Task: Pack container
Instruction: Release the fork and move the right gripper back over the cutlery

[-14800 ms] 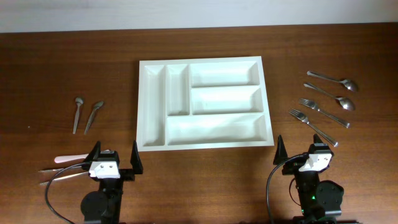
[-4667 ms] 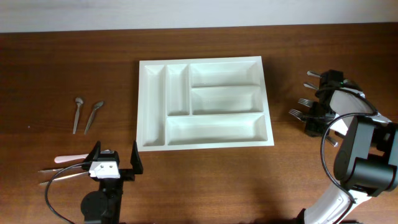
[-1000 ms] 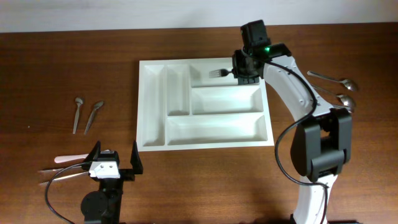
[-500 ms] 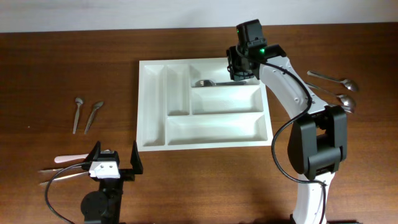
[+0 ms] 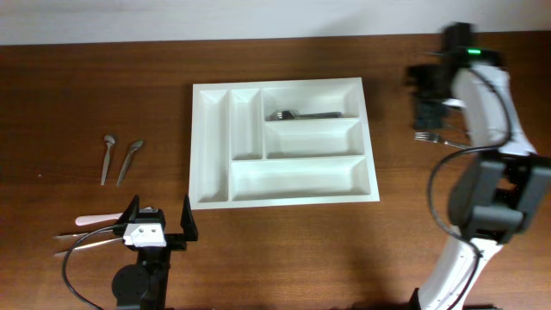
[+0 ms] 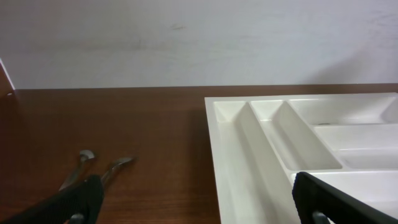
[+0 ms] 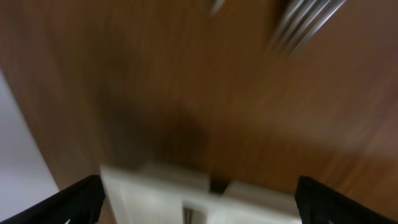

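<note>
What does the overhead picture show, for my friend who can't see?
A white tray sits in the middle with one fork in its top long slot. The right pincer, open, hovers right of the tray near another fork; two spoons lie at left, and the left pincer is parked, open, at the front.

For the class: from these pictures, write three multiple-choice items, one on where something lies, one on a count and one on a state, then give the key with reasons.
1. Where in the container does the fork lie?
A. top long compartment
B. bottom long compartment
C. a narrow upright compartment

2. How many compartments has the container?
A. three
B. five
C. seven

3. The left gripper is:
A. shut on a spoon
B. shut on a knife
C. open and empty

Key: 1 A, the fork lies along the top long compartment. 2 B, there are two narrow upright ones plus three long ones. 3 C, its fingers stand apart with nothing between them.
</note>
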